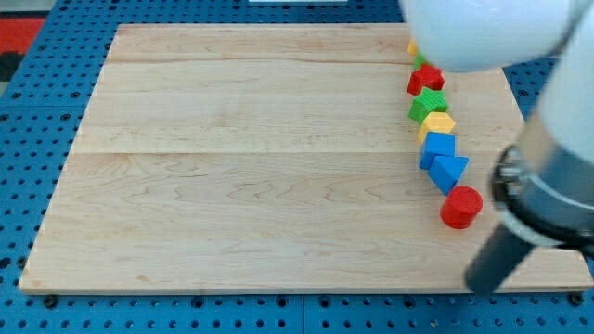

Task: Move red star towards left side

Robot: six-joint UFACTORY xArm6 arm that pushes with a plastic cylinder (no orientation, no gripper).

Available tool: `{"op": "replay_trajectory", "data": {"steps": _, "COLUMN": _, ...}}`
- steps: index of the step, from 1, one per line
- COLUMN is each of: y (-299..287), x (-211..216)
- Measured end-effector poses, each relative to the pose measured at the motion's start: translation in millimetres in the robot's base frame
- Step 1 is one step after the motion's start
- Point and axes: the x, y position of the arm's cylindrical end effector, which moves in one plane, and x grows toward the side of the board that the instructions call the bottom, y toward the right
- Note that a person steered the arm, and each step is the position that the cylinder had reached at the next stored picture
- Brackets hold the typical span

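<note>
White-bodied arm ending in a dark rod

The arm [492, 32] has a smooth, rounded white shell, then a grey cylindrical section with a black collar; my tip [483, 286] is the blurred black rod's end.

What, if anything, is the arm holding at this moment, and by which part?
Nothing is held. My tip is a bare rod end near the board's bottom right edge, apart from the red round block and the red star.

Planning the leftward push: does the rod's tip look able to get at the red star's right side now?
Probably yes: my tip sits low right, beyond the red cylinder, and the board right of the red star looks bare.
</note>
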Motion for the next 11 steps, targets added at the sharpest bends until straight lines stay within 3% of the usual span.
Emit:
{"op": "replay_trajectory", "data": {"steps": 1, "y": 48, "x": -2}}
{"op": "replay_trajectory", "data": {"steps": 2, "y": 68, "x": -35}}
{"op": "replay_trajectory", "data": {"steps": 5, "y": 73, "x": -135}}
{"op": "replay_trajectory", "data": {"steps": 6, "y": 74, "x": -135}}
{"op": "replay_trajectory", "data": {"steps": 7, "y": 63, "x": -172}}
{"op": "replay_trajectory", "data": {"steps": 8, "y": 93, "x": -205}}
{"op": "replay_trajectory", "data": {"steps": 9, "y": 68, "x": -266}}
{"op": "replay_trajectory", "data": {"steps": 11, "y": -28, "x": -296}}
